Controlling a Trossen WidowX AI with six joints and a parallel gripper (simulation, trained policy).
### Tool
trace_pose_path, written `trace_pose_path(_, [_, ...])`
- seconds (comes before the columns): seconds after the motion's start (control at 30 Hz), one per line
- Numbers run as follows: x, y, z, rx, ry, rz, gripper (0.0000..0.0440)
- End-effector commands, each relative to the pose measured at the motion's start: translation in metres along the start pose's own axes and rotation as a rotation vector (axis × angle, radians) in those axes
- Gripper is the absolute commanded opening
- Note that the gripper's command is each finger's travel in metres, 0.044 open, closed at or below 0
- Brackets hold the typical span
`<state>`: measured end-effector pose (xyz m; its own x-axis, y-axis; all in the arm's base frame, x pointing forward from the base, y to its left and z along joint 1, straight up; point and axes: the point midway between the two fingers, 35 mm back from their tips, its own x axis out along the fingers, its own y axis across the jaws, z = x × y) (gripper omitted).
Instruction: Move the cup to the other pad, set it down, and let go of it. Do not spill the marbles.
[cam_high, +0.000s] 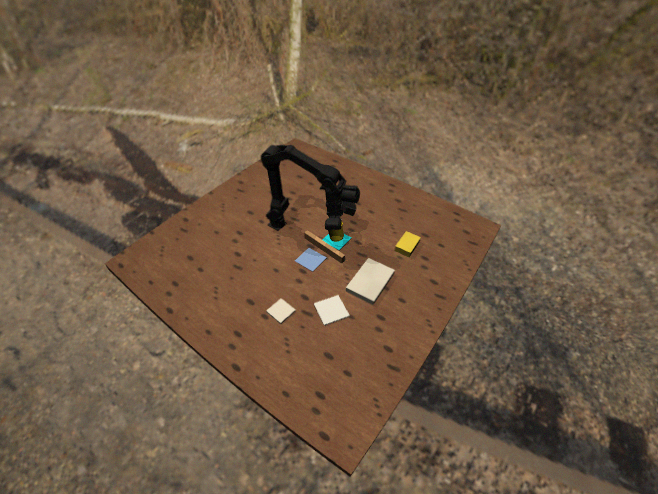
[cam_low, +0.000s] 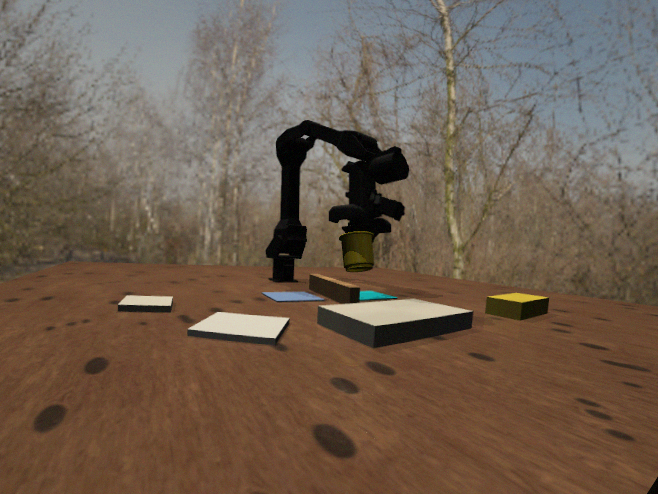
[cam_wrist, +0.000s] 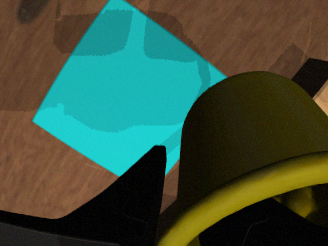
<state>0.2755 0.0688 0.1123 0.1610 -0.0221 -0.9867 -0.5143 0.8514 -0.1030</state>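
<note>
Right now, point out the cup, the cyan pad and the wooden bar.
cup (cam_high: 335, 233) (cam_low: 358, 250) (cam_wrist: 245, 125): top, exterior and wrist views, on its side wall
cyan pad (cam_high: 342, 242) (cam_low: 376, 295) (cam_wrist: 115, 90): top, exterior and wrist views, on its upper face
wooden bar (cam_high: 325, 247) (cam_low: 333, 288): top and exterior views, on its long body
</note>
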Motion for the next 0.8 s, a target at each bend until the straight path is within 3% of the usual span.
trace_pose_path(0.0, [0.004,0.010,0.003,-0.011,-0.006,0.000,0.0000])
trace_pose_path(0.37, [0.021,0.036,0.004,-0.034,-0.010,0.002,0.0005])
trace_pose_path(0.77, [0.044,0.043,-0.005,-0.024,-0.009,-0.008,0.0042])
